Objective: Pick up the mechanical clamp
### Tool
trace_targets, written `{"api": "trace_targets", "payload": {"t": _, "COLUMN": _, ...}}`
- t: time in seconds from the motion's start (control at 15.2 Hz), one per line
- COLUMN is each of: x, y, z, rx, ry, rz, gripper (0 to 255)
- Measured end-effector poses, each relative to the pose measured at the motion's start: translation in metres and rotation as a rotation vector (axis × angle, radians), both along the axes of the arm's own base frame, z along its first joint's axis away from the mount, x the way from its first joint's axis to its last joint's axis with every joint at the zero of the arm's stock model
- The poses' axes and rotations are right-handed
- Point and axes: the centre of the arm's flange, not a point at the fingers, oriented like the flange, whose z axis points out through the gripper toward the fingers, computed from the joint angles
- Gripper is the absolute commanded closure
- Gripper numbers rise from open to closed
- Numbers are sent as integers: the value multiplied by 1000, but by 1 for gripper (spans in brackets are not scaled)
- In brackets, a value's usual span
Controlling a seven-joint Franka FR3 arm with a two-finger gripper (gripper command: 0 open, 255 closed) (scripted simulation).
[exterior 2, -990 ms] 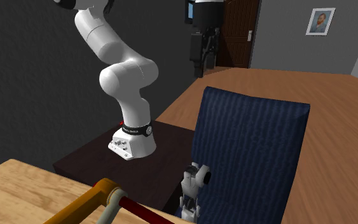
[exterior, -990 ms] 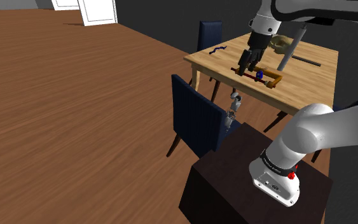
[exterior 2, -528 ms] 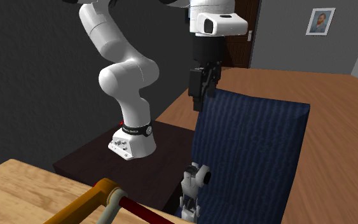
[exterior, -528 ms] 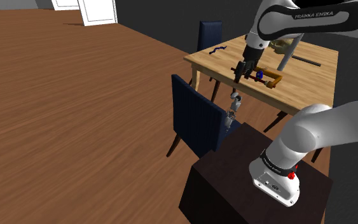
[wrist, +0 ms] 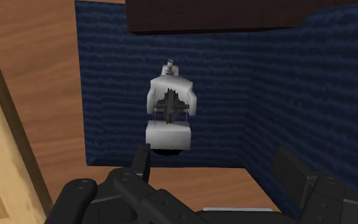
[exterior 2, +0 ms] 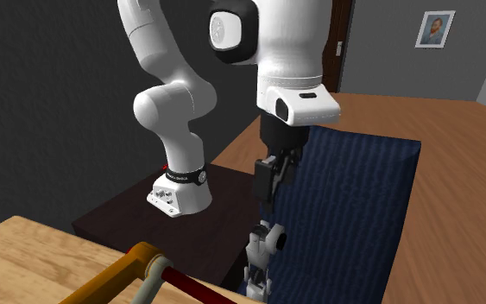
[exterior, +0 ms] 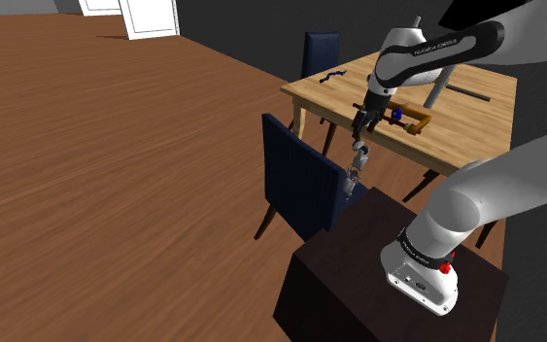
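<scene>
My gripper [exterior 2: 271, 177] hung pointing down over the navy chair [exterior 2: 353, 207]. Its two black fingers [wrist: 142, 159] stood well apart with nothing clasped between them. The clamp [wrist: 170, 114] sat on the chair's blue seat ahead of my fingertips. It had a white body with a dark, toothed part at its middle, and neither finger touched it.

From the wrist view, the chair's back rose as a blue wall beside the clamp, and the dark stand [wrist: 215, 13] lay beyond it. In the second exterior view the clamp stood upright just beside the left edge of the chair's back, directly under my gripper, with a clear gap between its top and my fingertips.

In the shoulder view I saw my gripper just above the clamp's top — close by the near edge of the wooden table [exterior: 465, 126]. The clamp itself stood between that table and my stand.

On the table lay a wood-framed tool [exterior: 412, 119] with a red bar and a blue piece. It was near my wrist in that view but apart from my fingers. A small dark blue squiggle [exterior: 333, 75] lay toward the table's far corner, and a second blue chair [exterior: 320, 51] stood behind it. Brown plank floor [exterior: 116, 146] spread away to that view's left.
</scene>
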Motion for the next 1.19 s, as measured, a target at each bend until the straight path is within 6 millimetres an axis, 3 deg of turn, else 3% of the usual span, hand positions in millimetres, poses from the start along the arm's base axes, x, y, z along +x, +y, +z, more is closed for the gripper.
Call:
{"api": "trace_targets", "payload": {"t": 0.26, "x": 8, "y": -26, "z": -33, "rx": -6, "ry": 0, "rz": -15, "gripper": 0}}
{"api": "trace_targets", "payload": {"t": 0.73, "x": 9, "y": -29, "z": -69, "rx": -7, "ry": -1, "rz": -17, "gripper": 0}}
{"api": "trace_targets", "payload": {"t": 0.79, "x": 10, "y": -29, "z": -72, "rx": -7, "ry": -1, "rz": -17, "gripper": 255}}
{"api": "trace_targets", "payload": {"t": 1.19, "x": 10, "y": -30, "z": -73, "rx": -9, "ry": -3, "rz": -18, "gripper": 255}}
